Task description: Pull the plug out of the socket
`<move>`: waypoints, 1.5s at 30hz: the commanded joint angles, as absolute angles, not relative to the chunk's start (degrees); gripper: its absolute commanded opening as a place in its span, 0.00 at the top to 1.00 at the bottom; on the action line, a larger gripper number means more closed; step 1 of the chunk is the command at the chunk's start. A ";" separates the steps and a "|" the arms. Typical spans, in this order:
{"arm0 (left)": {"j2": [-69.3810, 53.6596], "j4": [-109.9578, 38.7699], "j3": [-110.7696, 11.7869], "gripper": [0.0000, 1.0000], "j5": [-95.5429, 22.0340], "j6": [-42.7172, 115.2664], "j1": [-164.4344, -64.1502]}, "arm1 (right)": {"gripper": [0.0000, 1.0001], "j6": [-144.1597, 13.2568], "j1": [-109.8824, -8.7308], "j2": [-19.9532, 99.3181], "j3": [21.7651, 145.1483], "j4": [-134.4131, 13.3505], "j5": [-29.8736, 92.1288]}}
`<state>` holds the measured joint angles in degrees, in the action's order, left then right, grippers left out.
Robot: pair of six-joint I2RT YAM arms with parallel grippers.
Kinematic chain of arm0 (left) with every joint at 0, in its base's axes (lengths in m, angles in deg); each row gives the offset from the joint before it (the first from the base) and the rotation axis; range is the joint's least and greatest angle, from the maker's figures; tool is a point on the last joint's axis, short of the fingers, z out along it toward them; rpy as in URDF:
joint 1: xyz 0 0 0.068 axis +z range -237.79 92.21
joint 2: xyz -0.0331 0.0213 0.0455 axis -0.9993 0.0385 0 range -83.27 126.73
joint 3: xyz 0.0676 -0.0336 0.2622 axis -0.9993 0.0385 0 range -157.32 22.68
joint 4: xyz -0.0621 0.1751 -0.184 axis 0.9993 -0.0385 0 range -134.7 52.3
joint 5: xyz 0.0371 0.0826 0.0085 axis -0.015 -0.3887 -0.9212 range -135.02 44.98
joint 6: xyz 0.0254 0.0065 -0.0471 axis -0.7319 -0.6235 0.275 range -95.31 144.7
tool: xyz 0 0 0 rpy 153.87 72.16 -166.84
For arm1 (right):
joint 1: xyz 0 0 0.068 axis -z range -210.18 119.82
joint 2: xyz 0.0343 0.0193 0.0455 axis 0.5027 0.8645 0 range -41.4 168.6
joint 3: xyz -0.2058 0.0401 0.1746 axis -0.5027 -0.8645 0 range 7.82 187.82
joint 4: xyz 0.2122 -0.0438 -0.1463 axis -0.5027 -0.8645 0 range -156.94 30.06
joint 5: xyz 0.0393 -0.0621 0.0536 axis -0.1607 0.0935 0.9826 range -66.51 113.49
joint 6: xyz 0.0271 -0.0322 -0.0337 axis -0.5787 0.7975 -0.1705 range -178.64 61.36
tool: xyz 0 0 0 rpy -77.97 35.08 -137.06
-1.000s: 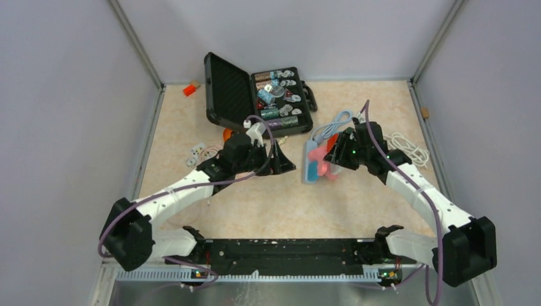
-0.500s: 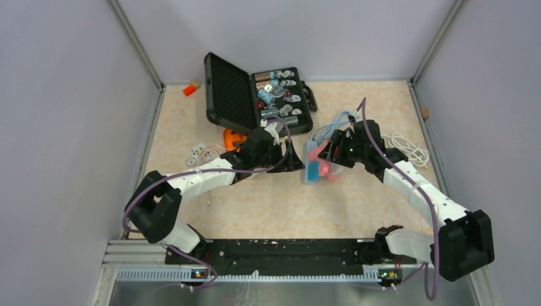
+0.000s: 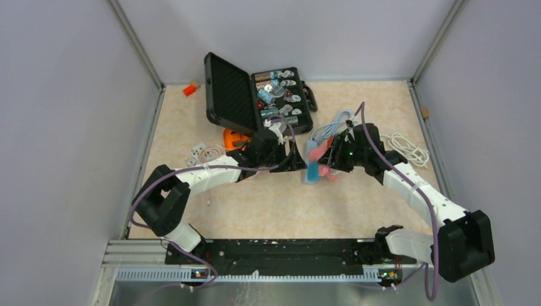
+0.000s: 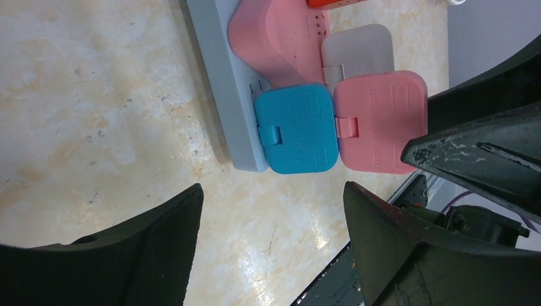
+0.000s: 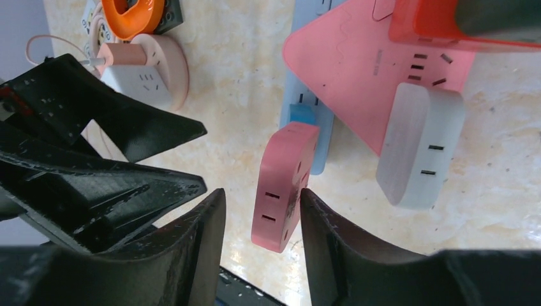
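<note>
Tabletop (image 3: 268, 204): one socket strip (image 4: 220, 83), one blue plug (image 4: 296, 127)

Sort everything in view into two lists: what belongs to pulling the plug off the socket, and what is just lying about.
Job: power strip, blue plug, pink plug, left gripper, right gripper.
Lying about: black case, white cable, orange part, red block.

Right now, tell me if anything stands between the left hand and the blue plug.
Nothing visible does. Only bare table lies between the open left hand and the blue plug on the grey strip. The right hand straddles the pink adapter beside the plug, off that path.
</note>
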<state>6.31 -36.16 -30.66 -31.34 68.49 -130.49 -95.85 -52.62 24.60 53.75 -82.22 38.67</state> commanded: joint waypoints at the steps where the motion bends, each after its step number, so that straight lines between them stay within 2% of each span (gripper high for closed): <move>1: 7.87 -33.38 -33.60 0.19 -30.45 67.78 -131.28 | 0.59 -96.67 -53.12 23.12 53.26 -80.17 42.90; 6: 9.85 -32.24 -34.17 0.18 -29.01 67.79 -132.11 | 0.83 -97.06 -53.06 22.24 52.64 -79.56 42.42; 13: 10.84 -31.99 -33.86 0.18 -29.49 66.47 -132.79 | 1.00 -98.00 -52.59 21.86 50.20 -77.18 42.86; 20: 11.53 -30.96 -33.37 0.25 -28.53 65.74 -133.26 | 1.00 -98.23 -50.12 20.45 47.49 -76.18 44.13; 25: 12.29 -31.39 -33.61 0.32 -29.49 65.55 -133.33 | 0.83 -98.46 -49.14 20.38 45.99 -74.58 46.10; 32: 13.23 -30.93 -34.27 0.32 -28.91 65.57 -133.67 | 0.70 -98.13 -48.77 21.04 45.62 -73.77 47.63; 40: 14.56 -30.63 -35.10 0.26 -28.59 65.22 -134.15 | 0.71 -97.45 -48.81 22.21 45.62 -72.87 49.75; 45: 15.18 -31.68 -35.77 0.26 -29.77 64.57 -134.11 | 0.91 -97.46 -48.75 23.05 45.94 -72.21 50.16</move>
<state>14.53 -33.62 -32.92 -29.46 65.95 -133.73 -98.08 -48.88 22.17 45.97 -75.29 48.11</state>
